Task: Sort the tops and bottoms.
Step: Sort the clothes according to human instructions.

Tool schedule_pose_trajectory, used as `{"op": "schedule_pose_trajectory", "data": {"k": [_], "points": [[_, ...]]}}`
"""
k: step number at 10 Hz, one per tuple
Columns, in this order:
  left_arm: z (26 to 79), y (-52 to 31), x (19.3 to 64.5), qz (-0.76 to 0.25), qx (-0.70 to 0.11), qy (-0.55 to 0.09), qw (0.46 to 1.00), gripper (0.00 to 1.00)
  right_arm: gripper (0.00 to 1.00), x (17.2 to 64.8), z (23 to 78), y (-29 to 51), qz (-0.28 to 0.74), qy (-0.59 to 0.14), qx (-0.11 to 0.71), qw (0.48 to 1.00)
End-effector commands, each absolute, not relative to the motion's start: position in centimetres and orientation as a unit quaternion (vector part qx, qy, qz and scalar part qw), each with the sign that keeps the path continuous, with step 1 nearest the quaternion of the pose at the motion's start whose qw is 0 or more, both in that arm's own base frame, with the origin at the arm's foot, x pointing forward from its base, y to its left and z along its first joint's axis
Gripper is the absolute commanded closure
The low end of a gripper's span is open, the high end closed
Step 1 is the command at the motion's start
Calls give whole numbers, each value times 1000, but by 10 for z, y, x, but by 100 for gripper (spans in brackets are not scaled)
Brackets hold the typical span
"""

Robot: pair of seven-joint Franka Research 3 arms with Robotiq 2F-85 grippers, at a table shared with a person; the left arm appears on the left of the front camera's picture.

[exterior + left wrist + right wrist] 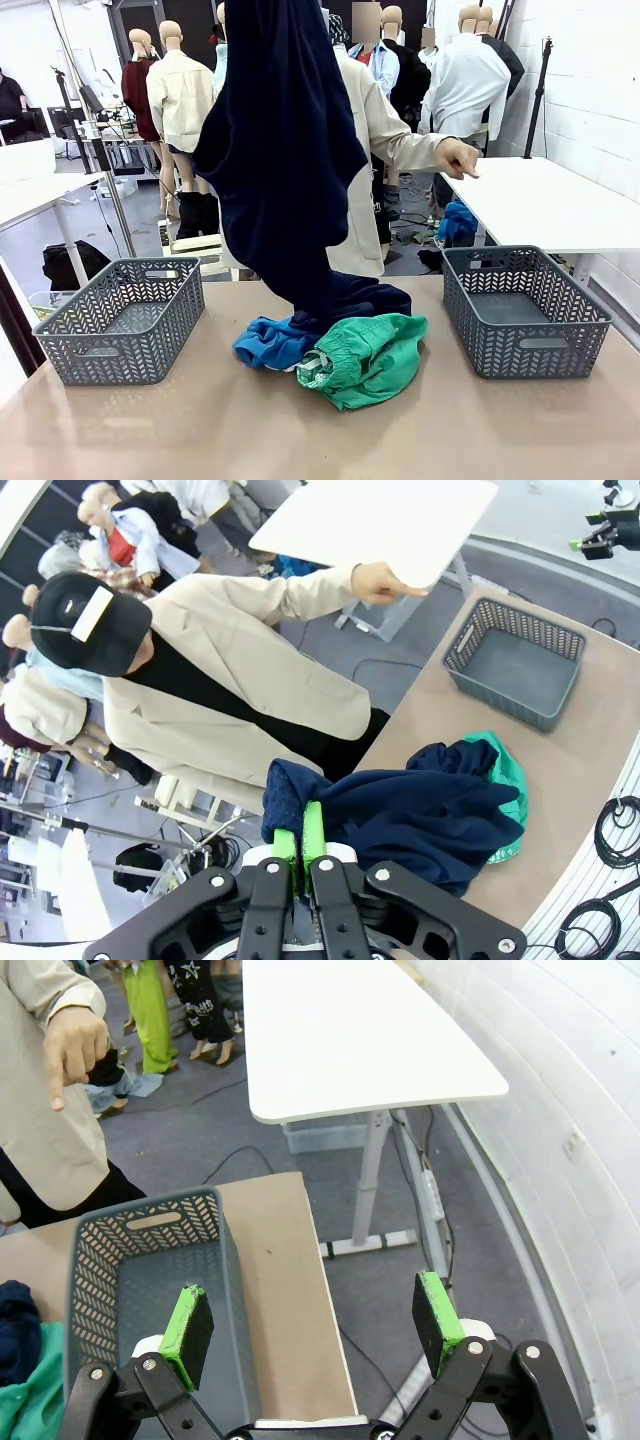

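One navy garment [285, 150] hangs pinched in the left gripper [300, 830], the right gripper [312, 1300] spread wide; next, carry it over a basket [500, 330].

**Three garments heaped beside the right-hand basket**

A long dark navy cloth garment [285, 150] is held up tall in loose folds. Its lower end is left resting on a heap to the left of the right-hand grey mesh basket [470, 330]. An emerald-green soft garment with a gathered waistband [368, 355] is crumpled at the heap's front, nearest that basket but apart from it. A bright royal-blue cloth garment [268, 342] is bunched on the side away from the basket, partly covered by navy cloth.
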State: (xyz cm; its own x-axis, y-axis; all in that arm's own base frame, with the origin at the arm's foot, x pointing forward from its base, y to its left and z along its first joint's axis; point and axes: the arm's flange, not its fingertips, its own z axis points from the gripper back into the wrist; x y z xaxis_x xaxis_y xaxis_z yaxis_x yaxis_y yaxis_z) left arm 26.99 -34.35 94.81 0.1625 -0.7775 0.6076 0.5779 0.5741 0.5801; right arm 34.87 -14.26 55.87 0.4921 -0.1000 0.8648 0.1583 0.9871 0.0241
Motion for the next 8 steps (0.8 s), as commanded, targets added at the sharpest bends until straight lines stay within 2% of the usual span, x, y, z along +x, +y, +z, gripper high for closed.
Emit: {"op": "schedule_pose_trajectory", "data": {"k": [1, 8], "points": [[949, -339, 268, -448, 99, -473, 752, 100, 0, 348, 557, -143, -76, -494, -27, 866], [949, -339, 268, -448, 99, -473, 752, 100, 0, 348, 557, -143, -76, -494, -27, 866]]}}
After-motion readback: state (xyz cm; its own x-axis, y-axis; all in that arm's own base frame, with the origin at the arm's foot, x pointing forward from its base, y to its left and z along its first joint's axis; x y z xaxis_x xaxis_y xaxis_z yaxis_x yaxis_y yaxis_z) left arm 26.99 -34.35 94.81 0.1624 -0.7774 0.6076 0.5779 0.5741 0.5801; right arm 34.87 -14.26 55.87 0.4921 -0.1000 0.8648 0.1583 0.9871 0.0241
